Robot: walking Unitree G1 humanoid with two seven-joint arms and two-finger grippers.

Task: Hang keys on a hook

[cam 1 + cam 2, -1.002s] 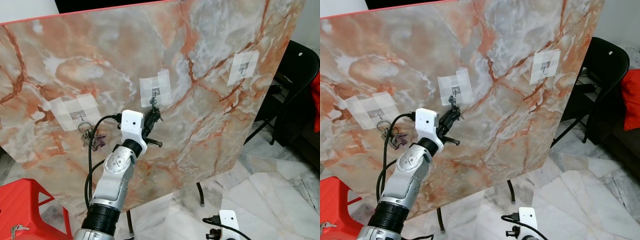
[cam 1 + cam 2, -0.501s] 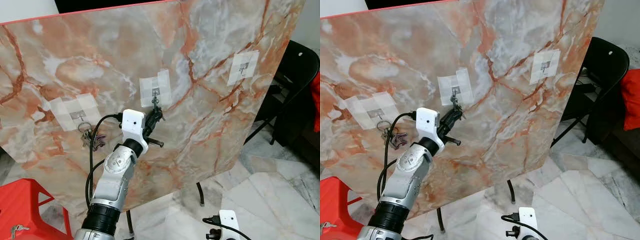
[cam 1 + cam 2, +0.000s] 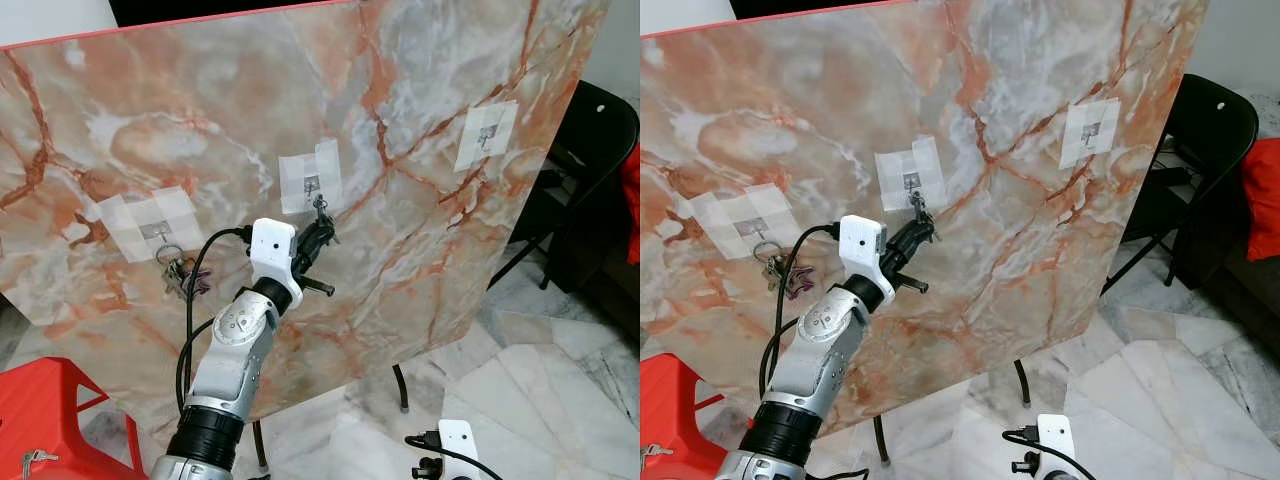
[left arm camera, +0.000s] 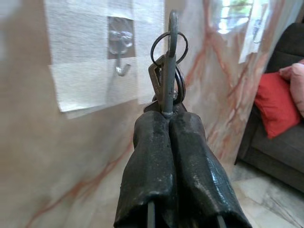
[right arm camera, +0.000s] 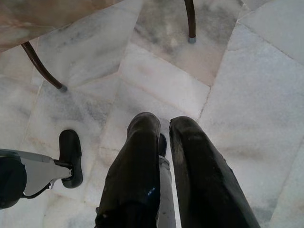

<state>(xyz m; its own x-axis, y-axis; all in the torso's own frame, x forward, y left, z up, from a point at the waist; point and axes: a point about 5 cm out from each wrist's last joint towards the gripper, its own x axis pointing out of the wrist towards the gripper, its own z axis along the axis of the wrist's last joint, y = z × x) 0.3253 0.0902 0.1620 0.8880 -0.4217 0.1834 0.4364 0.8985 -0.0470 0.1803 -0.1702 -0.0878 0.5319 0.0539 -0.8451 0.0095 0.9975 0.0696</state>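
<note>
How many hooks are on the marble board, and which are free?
3. The left hook already carries a key bunch. The middle hook is free, with the left gripper holding keys beside it. The right hook is free.

Both head eyes look down on the same tilted orange-veined marble board (image 3: 420, 120); the left wrist camera sits close to its taped clear hook (image 4: 119, 52), and the right wrist camera faces the pale marble floor (image 5: 228, 57).
</note>
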